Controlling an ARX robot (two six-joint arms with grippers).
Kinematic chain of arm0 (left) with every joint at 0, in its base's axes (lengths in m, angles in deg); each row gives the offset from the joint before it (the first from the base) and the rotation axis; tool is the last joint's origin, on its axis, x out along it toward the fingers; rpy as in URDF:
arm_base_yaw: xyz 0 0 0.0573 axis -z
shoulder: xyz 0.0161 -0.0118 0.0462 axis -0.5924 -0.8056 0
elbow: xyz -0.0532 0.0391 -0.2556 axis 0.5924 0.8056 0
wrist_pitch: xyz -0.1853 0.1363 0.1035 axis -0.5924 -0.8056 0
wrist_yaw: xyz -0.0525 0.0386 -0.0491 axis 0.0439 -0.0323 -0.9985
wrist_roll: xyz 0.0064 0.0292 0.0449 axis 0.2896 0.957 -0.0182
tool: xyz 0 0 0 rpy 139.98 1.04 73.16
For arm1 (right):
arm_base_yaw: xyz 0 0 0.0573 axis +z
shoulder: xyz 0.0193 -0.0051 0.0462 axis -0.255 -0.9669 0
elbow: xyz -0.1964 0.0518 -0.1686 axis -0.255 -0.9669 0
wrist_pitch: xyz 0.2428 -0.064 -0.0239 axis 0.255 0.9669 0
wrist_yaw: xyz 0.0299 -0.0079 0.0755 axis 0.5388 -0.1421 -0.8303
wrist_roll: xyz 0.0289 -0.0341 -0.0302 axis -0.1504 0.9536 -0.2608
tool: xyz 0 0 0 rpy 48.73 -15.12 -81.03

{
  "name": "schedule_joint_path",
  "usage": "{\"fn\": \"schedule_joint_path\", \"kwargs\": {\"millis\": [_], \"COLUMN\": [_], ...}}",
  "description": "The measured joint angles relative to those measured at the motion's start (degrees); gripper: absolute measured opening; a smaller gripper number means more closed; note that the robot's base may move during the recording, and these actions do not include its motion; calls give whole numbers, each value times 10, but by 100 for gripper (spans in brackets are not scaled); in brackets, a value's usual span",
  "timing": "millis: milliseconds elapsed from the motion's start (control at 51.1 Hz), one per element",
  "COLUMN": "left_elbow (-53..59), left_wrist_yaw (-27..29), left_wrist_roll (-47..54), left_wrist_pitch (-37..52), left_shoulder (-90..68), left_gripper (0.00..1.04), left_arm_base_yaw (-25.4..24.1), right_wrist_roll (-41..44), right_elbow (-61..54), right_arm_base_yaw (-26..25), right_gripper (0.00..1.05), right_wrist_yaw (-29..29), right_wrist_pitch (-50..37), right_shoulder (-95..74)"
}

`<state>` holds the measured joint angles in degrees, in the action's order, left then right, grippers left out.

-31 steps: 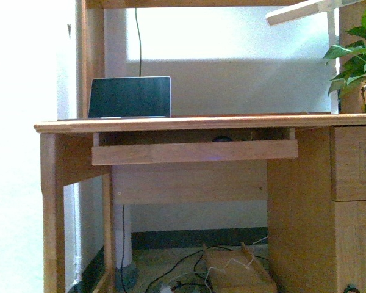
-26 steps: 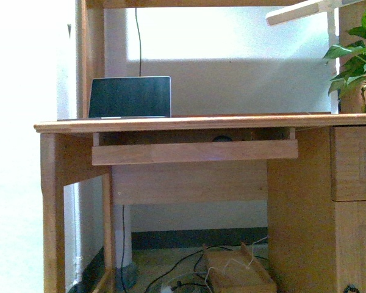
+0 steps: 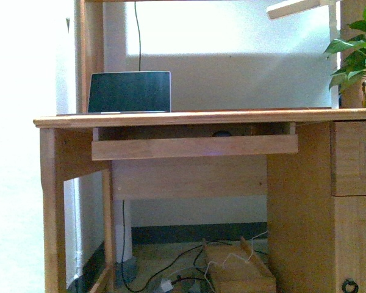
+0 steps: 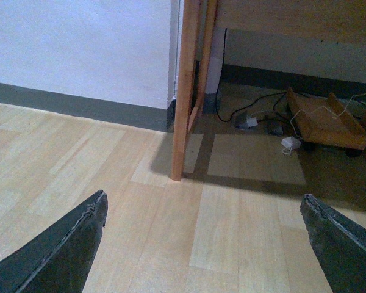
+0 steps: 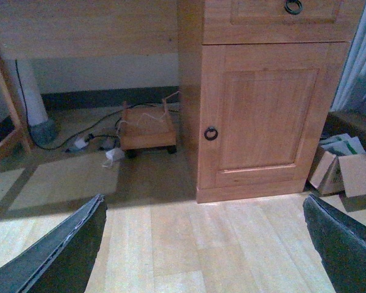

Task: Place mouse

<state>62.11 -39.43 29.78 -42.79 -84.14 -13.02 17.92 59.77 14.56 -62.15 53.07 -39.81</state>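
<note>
In the front view a small dark rounded hump, the mouse [image 3: 221, 133], shows on the pull-out keyboard tray [image 3: 194, 147] under the desk top [image 3: 189, 117]; only its top edge is visible. Neither arm shows in that view. My left gripper [image 4: 202, 204] is open and empty, low over the wooden floor in front of the desk leg [image 4: 182, 116]. My right gripper [image 5: 203, 206] is open and empty, over the floor in front of the desk's cupboard door [image 5: 268, 116]. The mouse does not show in either wrist view.
An open laptop [image 3: 129, 91] stands on the desk at the left, a plant [image 3: 357, 55] at the right. Under the desk are cables [image 4: 250, 119] and a small wheeled wooden stand [image 5: 147, 129]. Cardboard boxes [image 5: 344, 168] lie right of the cupboard.
The front view has shifted a little: the desk, laptop and tray sit slightly higher in the picture. Nothing on the desk has moved.
</note>
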Motion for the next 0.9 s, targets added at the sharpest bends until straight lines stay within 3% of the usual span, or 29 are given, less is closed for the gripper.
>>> {"fn": "schedule_joint_path", "kwargs": {"millis": [900], "left_elbow": [0], "left_wrist_yaw": [0], "left_wrist_roll": [0], "left_wrist_pitch": [0], "left_shoulder": [0], "left_gripper": [97], "left_arm_base_yaw": [0], "right_wrist_roll": [0], "right_elbow": [0], "right_arm_base_yaw": [0], "right_gripper": [97], "right_wrist_yaw": [0], "right_wrist_pitch": [0], "right_shoulder": [0]}}
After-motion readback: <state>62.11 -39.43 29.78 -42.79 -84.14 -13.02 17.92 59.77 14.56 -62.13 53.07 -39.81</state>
